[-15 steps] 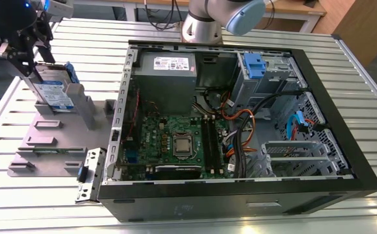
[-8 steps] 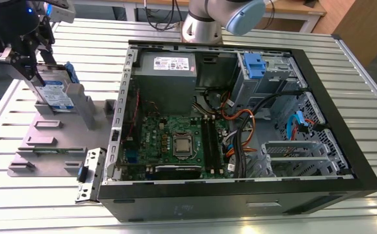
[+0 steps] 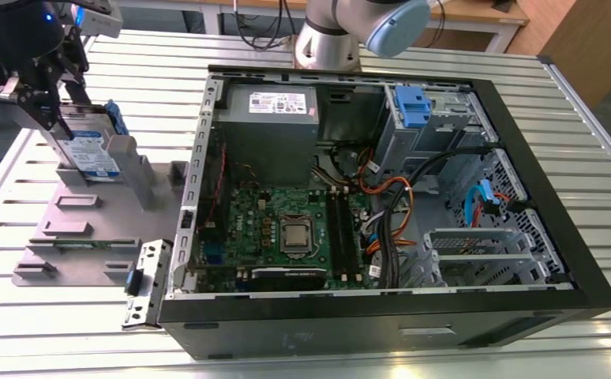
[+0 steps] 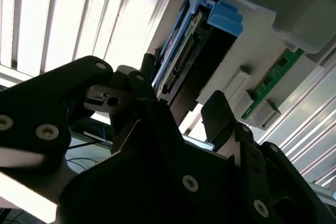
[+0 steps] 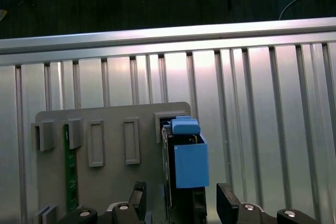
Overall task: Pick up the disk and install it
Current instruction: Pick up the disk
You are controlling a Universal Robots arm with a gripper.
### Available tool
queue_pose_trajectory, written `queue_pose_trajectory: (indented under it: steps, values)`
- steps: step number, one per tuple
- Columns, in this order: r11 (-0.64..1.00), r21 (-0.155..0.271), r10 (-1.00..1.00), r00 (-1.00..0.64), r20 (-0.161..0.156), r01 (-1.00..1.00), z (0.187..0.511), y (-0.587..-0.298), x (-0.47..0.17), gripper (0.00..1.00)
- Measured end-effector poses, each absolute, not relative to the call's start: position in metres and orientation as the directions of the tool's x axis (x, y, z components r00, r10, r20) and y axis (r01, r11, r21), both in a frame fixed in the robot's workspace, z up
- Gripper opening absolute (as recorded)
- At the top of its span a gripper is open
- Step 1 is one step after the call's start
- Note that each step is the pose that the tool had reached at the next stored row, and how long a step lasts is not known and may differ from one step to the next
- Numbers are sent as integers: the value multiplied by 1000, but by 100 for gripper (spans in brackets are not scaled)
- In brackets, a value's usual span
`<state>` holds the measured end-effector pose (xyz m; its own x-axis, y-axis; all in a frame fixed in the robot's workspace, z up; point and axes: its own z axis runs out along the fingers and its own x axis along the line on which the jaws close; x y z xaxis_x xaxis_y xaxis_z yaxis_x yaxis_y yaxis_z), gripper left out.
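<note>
The disk (image 3: pixel 87 154) stands on edge in a slot of the grey holder plate (image 3: pixel 84 237) at the exterior view's left, outside the computer case. Its blue-and-white label faces the camera and its blue bracket (image 5: pixel 190 166) shows along its edge. My gripper (image 3: pixel 53 110) is down over the disk's upper end. In the first wrist view the gripper (image 5: pixel 182 203) is open, with one black finger (image 5: pixel 137 198) on each side of the disk and a gap to each. In the second wrist view the disk's connector end (image 4: pixel 181 64) lies between the fingertips (image 4: pixel 220 111).
The open computer case (image 3: pixel 208 158) fills the middle, with a grey power supply (image 3: pixel 268 106) and a drive cage with a blue tab (image 3: pixel 409 103) at the back. A green memory stick (image 5: pixel 70 171) sits in the holder plate. The arm's base (image 3: pixel 332 39) stands behind the case on the slatted metal table (image 3: pixel 31 332).
</note>
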<state>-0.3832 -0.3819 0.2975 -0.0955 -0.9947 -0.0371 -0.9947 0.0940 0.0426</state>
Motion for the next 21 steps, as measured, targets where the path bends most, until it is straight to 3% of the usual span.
queue_pose_trajectory:
  steps: [1, 5, 8, 9, 21]
  values:
    - [94, 43, -995, -96, -37, -995, 297, -382, -383, 65]
    - [94, 43, -995, -96, -37, -995, 297, -382, -383, 46]
    - [94, 43, -995, -96, -37, -995, 297, -382, -383, 45]
    - [94, 43, -995, -96, -37, -995, 297, -382, -383, 38]
    - [94, 43, -995, -96, -37, -995, 300, -382, -383, 38]
